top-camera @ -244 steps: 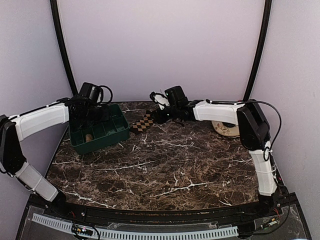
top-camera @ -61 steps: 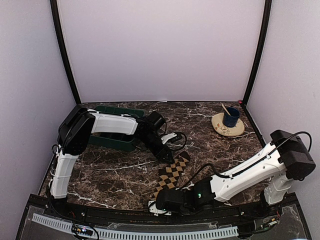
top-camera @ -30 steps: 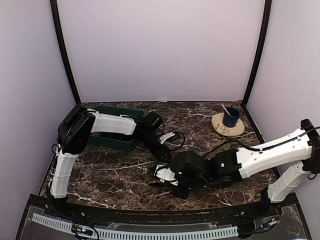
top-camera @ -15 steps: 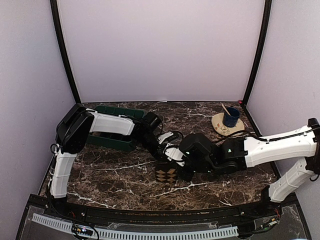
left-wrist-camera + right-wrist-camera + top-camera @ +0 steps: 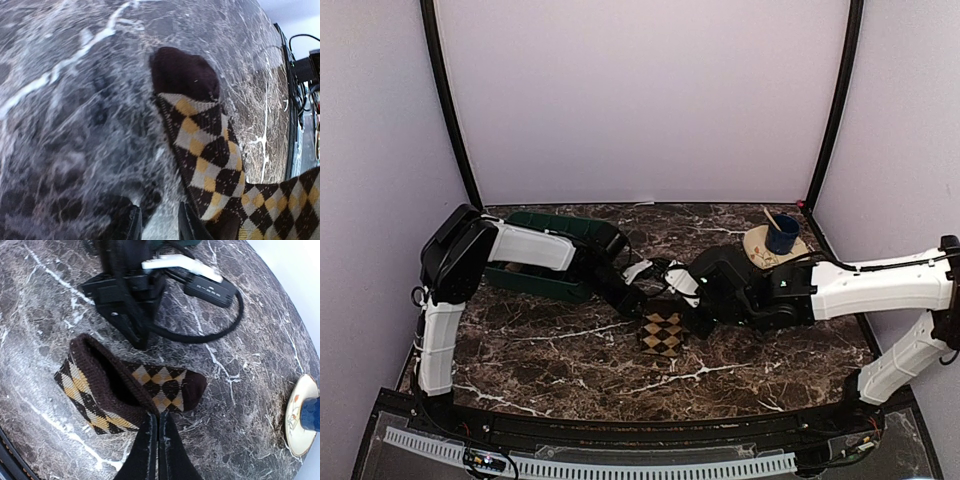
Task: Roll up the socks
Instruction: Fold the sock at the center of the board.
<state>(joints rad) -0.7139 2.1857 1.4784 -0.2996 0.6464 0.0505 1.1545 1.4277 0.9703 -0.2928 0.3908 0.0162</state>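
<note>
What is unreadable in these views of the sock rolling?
1. Tan sock: in no view; the left arm covers most of the green tray from above.
2. Left tool: left wrist frame's bottom edge cuts off all but its tips.
3. Checkered sock: right wrist view, raised fold hides the layers beneath.

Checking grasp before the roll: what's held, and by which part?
Right gripper pinches the checkered sock by its dark cuff edge, folded over the foot. Left gripper open, holding nothing.
</note>
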